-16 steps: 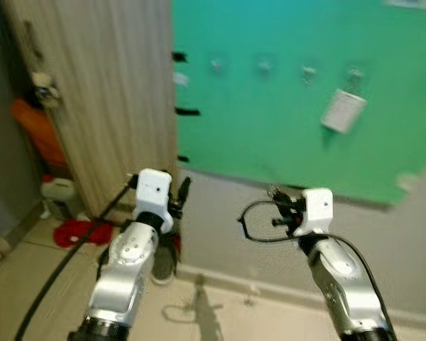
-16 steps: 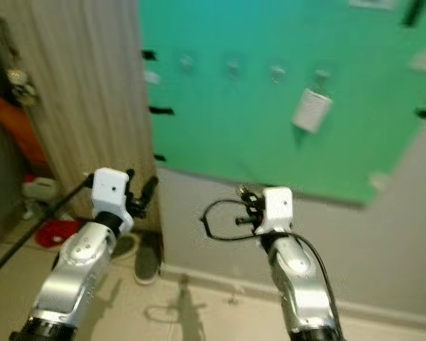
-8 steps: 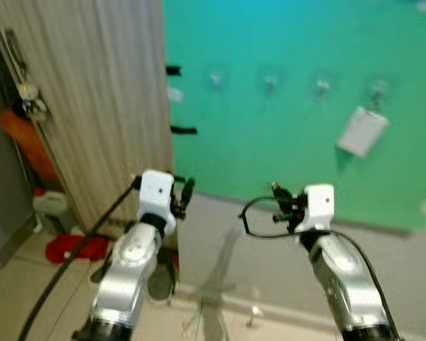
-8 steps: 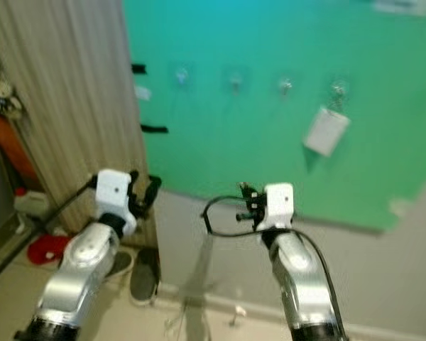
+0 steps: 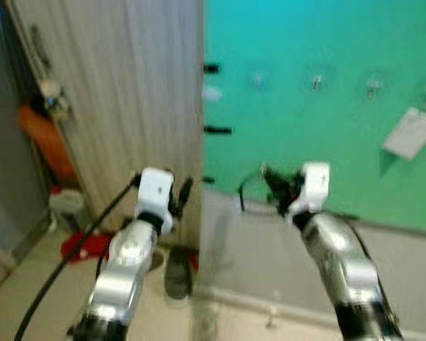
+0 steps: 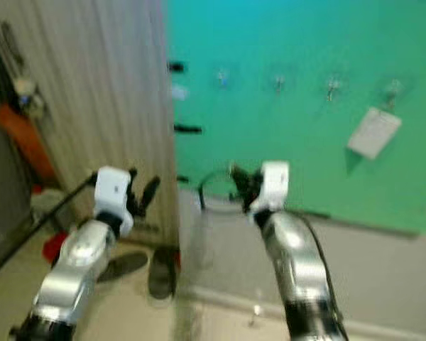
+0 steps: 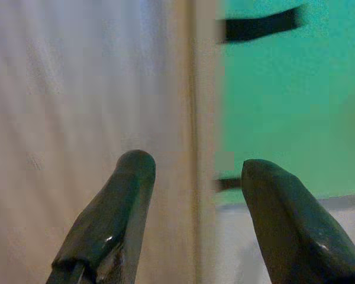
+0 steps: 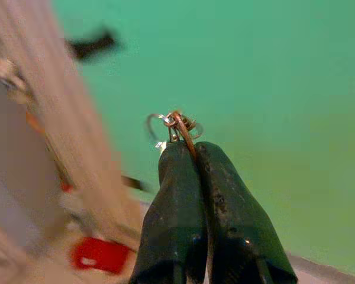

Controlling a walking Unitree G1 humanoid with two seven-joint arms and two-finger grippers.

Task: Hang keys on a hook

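My right gripper [image 8: 188, 151] is shut on a small bunch of keys [image 8: 176, 123], whose rings stick out past the fingertips. In the eye views that gripper [image 5: 273, 186] is raised in front of the lower edge of the green board [image 5: 326, 135]. A row of small hooks [image 5: 316, 83] runs across the board's upper part, well above the gripper. My left gripper [image 7: 192, 171] stands open with nothing between its fingers, and in the left eye view it [image 5: 183, 190] is held before the edge of the wood-grain panel [image 5: 128, 92]. The eye views are blurred.
A white card [image 5: 410, 133] hangs from a hook at the board's right. Black tape strips [image 5: 218, 130] mark the board's left edge. On the floor by the panel lie a dark shoe [image 5: 177, 263], a red cloth [image 5: 82, 245] and a white jug [image 5: 65, 204]. An orange object [image 5: 46, 138] leans at far left.
The camera has swung left, so the board and hooks now sit further right in view. My right gripper with the keys has risen towards the board's lower edge.
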